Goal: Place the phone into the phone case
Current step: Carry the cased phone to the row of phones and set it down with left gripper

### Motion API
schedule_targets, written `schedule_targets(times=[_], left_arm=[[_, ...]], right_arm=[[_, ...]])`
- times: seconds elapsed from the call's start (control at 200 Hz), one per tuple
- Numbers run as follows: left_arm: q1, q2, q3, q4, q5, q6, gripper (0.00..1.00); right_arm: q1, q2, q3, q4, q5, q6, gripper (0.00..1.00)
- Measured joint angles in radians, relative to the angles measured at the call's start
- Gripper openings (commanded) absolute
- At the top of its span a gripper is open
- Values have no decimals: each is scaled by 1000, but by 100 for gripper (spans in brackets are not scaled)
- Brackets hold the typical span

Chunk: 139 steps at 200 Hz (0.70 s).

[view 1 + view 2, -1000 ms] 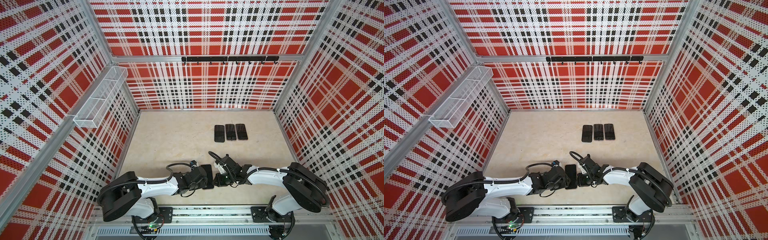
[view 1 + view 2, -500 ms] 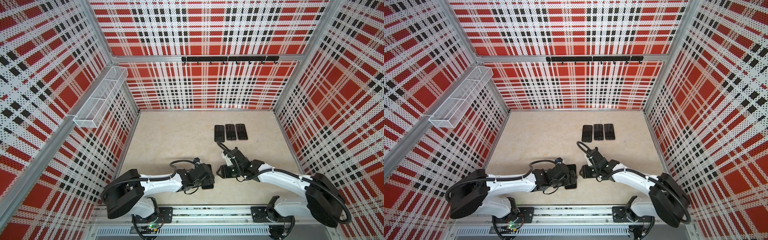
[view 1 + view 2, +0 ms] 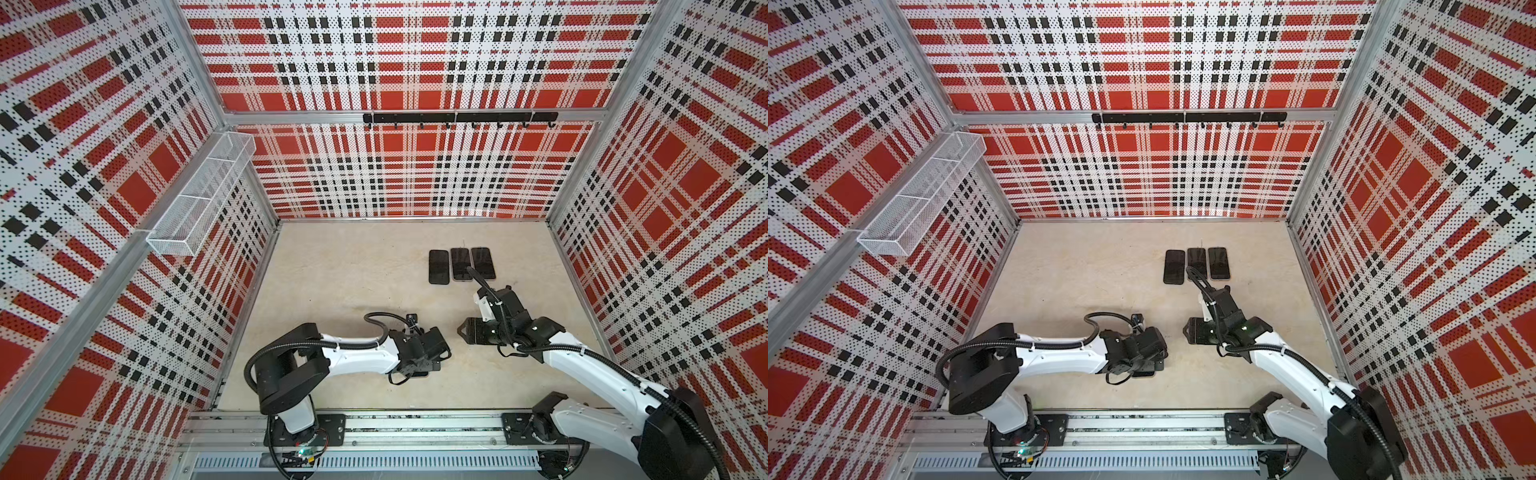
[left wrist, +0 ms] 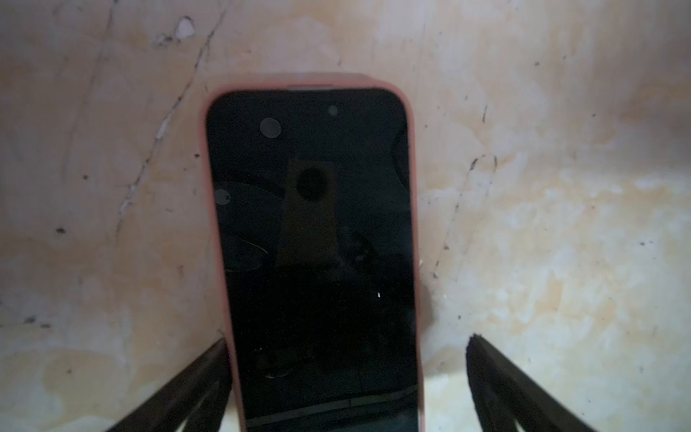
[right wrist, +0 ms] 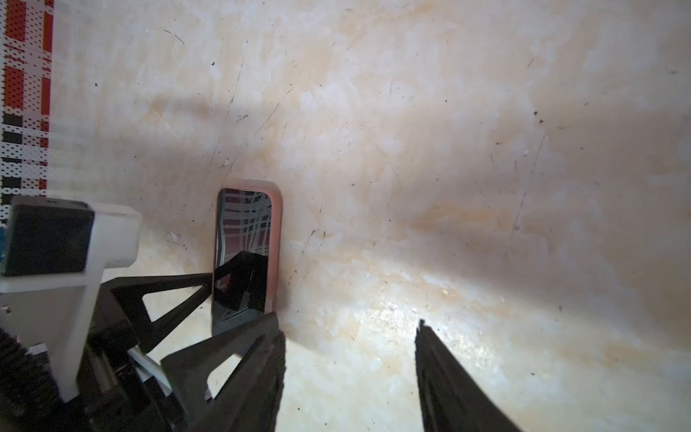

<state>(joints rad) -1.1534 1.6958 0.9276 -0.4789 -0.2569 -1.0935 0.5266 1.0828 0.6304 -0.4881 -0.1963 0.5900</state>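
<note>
Phone and phone case are together: we see the black screen sitting inside the pink case, with the pink rim around every part that shows. It lies flat on the tan table. Farther back on the table we see a row of three dark phones, side by side. The phone in its case is well apart from that row, toward the front of the table and a bit to the left of it. In both top views the left gripper is over the phone and hides most of it. Its jaws are wide apart, one right by a long side of the case and the other a little away from the other side, so it grips nothing. The right gripper is near the row, on its front side. Its jaws are apart too, and we see only bare table between them. Far to the left of the row, high on the checked wall, hangs a white wire basket. Behind the row, up on the back wall, is a black bar of hooks.
</note>
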Motion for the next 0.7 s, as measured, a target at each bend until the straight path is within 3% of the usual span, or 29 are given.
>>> schedule_targets(times=[0.12,0.306,0.496,0.696], left_arm=[[-9,18,15,-17,-19,5,100],[-13,38,28,-35,-48,24,85],[-8,60,51,-57,-64,57,80],[70,82,99,-72,-34,133,75]], right_arm=[[-12,-15,-1,-18,1,-9,59],[-46,-56,-1,-47,11,-32,59],[-86,-82,2,-78,23,-63,59],[-131,-83,39,-97,30,-96,58]])
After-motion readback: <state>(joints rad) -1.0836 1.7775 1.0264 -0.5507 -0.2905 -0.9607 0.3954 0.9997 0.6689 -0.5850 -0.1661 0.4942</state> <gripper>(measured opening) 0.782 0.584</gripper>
